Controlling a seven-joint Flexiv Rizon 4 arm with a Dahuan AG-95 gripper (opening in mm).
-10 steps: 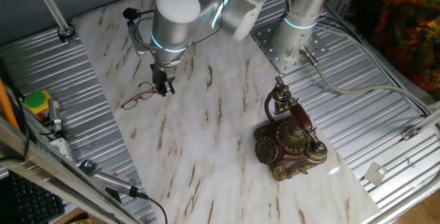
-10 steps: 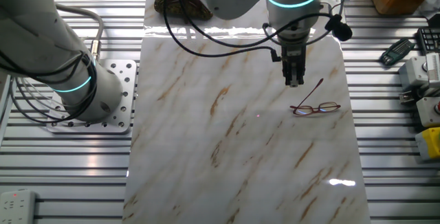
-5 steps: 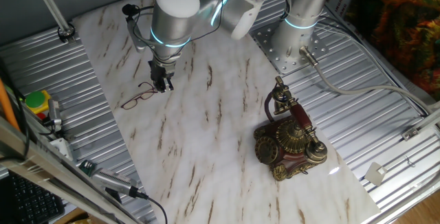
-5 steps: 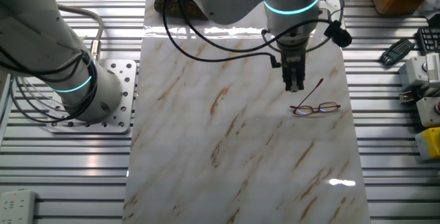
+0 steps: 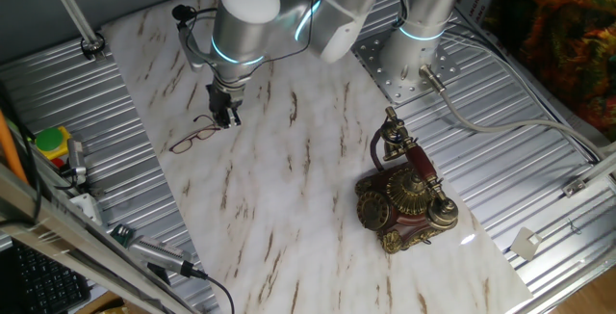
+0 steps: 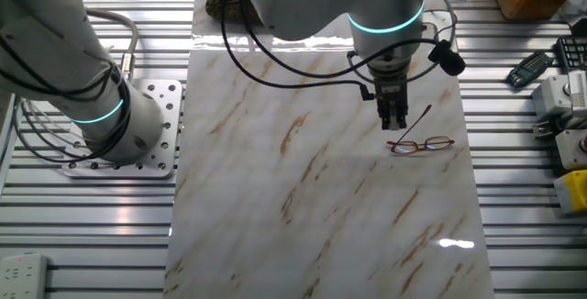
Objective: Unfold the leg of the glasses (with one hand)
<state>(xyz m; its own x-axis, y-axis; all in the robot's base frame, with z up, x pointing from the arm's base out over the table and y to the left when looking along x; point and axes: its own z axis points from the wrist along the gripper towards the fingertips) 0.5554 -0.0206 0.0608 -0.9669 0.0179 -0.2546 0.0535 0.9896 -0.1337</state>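
**Gripper shifted slightly along the glasses, frame unmoved**

Since 1 s ago: the gripper (image 6: 395, 122) has slid a little down-frame in the other fixed view and now sits just beside the raised leg of the glasses (image 6: 421, 142). The glasses themselves haven't shifted.

Largest first:
- Marble-pattern board (image 5: 289, 189) covers the middle of the ribbed metal table (image 5: 539, 160).
- Silver-grey arm (image 5: 252, 20) with cyan ring reaches over the far-left part of the board, wrist pointing down at a tilt.
- Antique telephone (image 5: 402, 191) stands on the right side of the board, well apart from the arm's tip.
- The gripper's 2 black fingers look close together; whether they pinch the wire, I cannot tell.
- Glasses lie lenses-down near the board's left edge in one fixed view (image 5: 195, 135); 1 leg sticks out and up at an angle toward the gripper, the other lies along the frame.
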